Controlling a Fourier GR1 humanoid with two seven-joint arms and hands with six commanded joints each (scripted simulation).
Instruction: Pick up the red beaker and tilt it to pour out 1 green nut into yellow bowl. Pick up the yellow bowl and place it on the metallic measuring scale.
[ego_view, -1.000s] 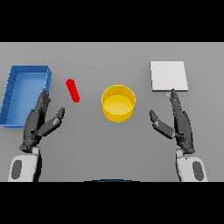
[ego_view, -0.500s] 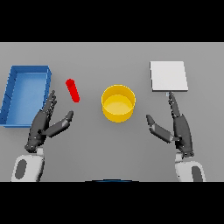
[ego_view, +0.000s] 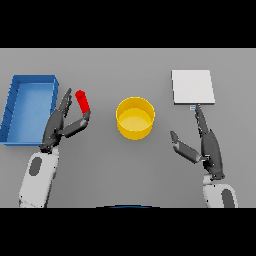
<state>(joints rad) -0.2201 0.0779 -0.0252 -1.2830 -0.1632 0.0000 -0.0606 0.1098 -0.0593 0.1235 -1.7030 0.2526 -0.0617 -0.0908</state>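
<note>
At the far left of the bench (ego_view: 125, 165) I see a blue tray (ego_view: 15, 107), its long side running away from me. Just to its right my left hand (ego_view: 60, 125) reaches up with the fingers straight and spread, the thumb angled out toward the red beaker (ego_view: 82, 101). The beaker sits in the gap between fingers and thumb; I cannot tell whether either touches it, and nothing is curled round it. Further right, near the middle, stands the yellow bowl (ego_view: 135, 117), apart from both hands. Right of the bowl, my right hand (ego_view: 207, 145) is wide open and holds nothing, thumb stuck out toward the bowl, fingers pointing up at the metallic measuring scale (ego_view: 192, 87); the fingertips come just short of its near edge.
</note>
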